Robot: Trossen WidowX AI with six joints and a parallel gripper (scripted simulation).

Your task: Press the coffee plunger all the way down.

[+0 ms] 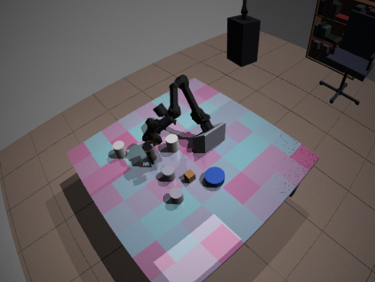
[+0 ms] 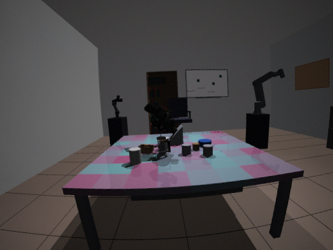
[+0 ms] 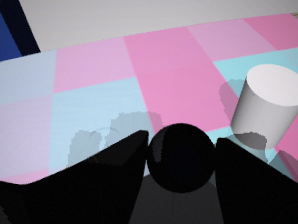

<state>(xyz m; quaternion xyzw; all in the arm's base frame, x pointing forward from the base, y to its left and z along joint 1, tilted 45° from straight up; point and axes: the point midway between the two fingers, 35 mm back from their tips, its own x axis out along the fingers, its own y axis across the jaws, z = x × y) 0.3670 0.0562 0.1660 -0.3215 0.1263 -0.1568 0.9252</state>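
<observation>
The coffee press (image 1: 150,154) (image 2: 162,145) stands on the table and looks upright, with a dark lid on top and a dark handle at its side. In the exterior view, a thin rod shows between the lid and the gripper. My gripper (image 1: 151,139) (image 2: 161,128) (image 3: 181,143) is directly above the press, shut on the round black plunger knob (image 3: 181,162), with one finger on each side of it. The knob is hidden in the top and exterior views. The plunger's depth inside the press cannot be made out.
White cylinders (image 1: 119,150) (image 1: 172,143) (image 2: 134,156) (image 3: 265,107) stand on either side of the press. Grey cylinders (image 1: 167,173) (image 1: 176,195), an orange-brown cube (image 1: 190,176), a blue disc (image 1: 214,176) and a grey slanted panel (image 1: 216,139) are farther off. A brown block (image 2: 146,149) is near the press.
</observation>
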